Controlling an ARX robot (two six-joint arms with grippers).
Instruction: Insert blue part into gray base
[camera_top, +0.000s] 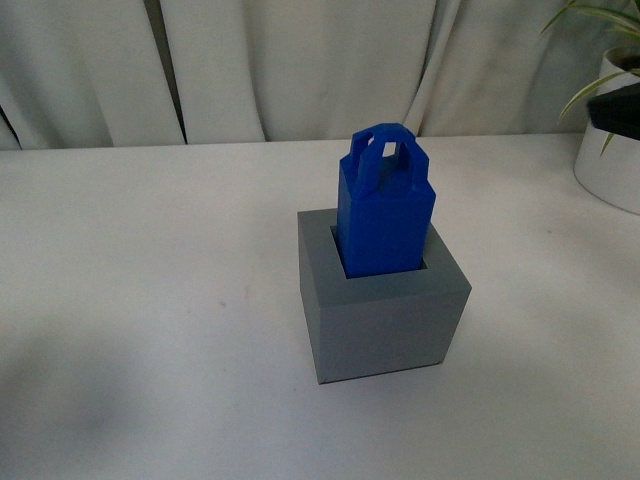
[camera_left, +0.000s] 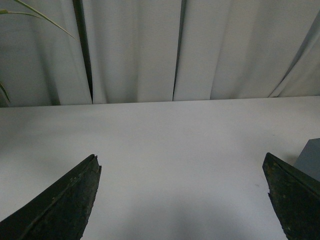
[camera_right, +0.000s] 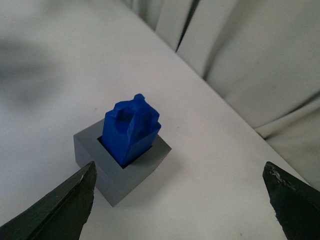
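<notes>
We see the matte blue part (camera_top: 385, 215), looped handle up, upright in the gray base (camera_top: 385, 320) on the white surface (camera_top: 150, 300), plant pot (camera_top: 605, 165) at two o'clock. Left jaws and right jaws spread, released.

You're looking at a white table (camera_top: 120, 300) with a soft shadow across its near left part. Behind it hangs a pale curtain (camera_top: 300, 60) in broad folds, with a dark gap (camera_top: 165, 70) between two panels toward the left. At the table's far right stands a white pot (camera_top: 608, 175), cut off by the frame, with thin green leaves (camera_top: 590, 25) arching above it. A dark shape (camera_top: 615, 108) crosses the pot's top; you can't tell what it is.
</notes>
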